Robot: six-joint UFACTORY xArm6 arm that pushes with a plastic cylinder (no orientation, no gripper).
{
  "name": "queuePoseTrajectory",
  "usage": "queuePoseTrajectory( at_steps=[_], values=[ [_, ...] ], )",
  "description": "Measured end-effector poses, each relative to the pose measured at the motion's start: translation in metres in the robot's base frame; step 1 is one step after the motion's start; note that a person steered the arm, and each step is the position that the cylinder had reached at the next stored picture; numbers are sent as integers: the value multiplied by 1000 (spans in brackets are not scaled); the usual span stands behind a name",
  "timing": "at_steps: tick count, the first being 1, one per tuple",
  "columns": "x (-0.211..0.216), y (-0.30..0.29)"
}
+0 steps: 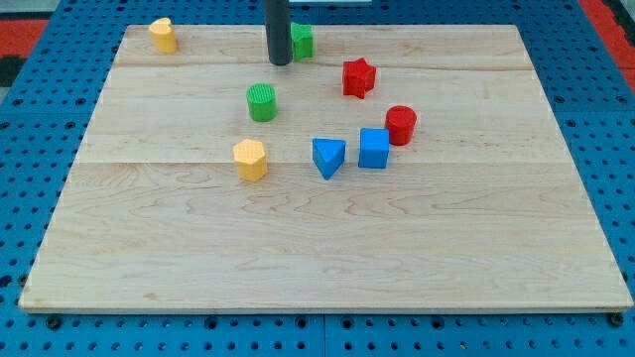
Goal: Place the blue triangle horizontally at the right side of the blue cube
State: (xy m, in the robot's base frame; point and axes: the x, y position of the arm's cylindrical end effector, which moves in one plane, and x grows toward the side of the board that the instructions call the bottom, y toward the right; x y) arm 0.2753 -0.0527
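The blue triangle point(328, 157) lies near the middle of the wooden board point(317, 248), just left of the blue cube point(374, 149), with a small gap between them. A red cylinder point(401, 125) touches the cube's upper right. My tip point(280, 62) is at the view's top, well above and left of the blue triangle, right beside a green block point(302, 41) that the rod partly hides.
A green cylinder point(262, 102) stands below my tip. A yellow hexagonal block point(250, 159) lies left of the blue triangle. A red star block point(358, 77) is above the cube. A yellow block point(163, 35) sits at the top left corner.
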Motion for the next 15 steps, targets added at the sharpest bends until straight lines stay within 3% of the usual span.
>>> queuePoseTrajectory(
  at_steps=[2, 4, 6, 8, 9, 11, 13, 14, 15],
  values=[
    [41, 25],
    [126, 41],
    [190, 115],
    [238, 27],
    [269, 47],
    [211, 149],
    [145, 158],
    [133, 192],
    [148, 203]
  ],
)
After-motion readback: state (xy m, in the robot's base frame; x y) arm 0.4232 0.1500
